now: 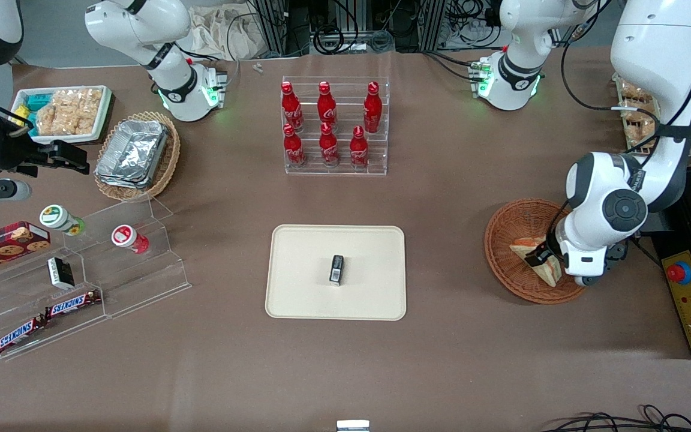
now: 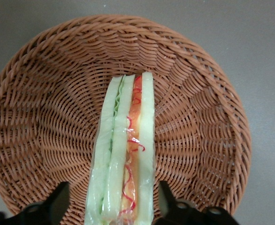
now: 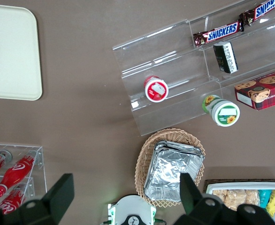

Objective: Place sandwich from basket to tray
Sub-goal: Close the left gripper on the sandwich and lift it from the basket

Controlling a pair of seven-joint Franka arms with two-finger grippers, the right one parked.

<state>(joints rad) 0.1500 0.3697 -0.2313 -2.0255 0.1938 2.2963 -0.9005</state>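
The sandwich [image 1: 525, 246], a wrapped wedge with orange-red and green filling, lies in the reddish-brown wicker basket [image 1: 501, 240] toward the working arm's end of the table. My left gripper [image 1: 540, 259] is lowered into the basket over the sandwich. In the left wrist view the sandwich [image 2: 126, 150] stands on edge in the basket [image 2: 48, 117], and the gripper [image 2: 113, 197] is open, with one of the dark fingers [image 2: 60, 201] on each side of it and a gap on at least one side. The cream tray [image 1: 297, 252] lies at the table's middle; its corner also shows in the right wrist view [image 3: 11, 51].
A small black packet [image 1: 336, 269] stands on the tray. A clear rack of red bottles [image 1: 333, 126] stands farther from the camera than the tray. A control box with a red button [image 1: 687, 294] lies beside the basket at the table's end.
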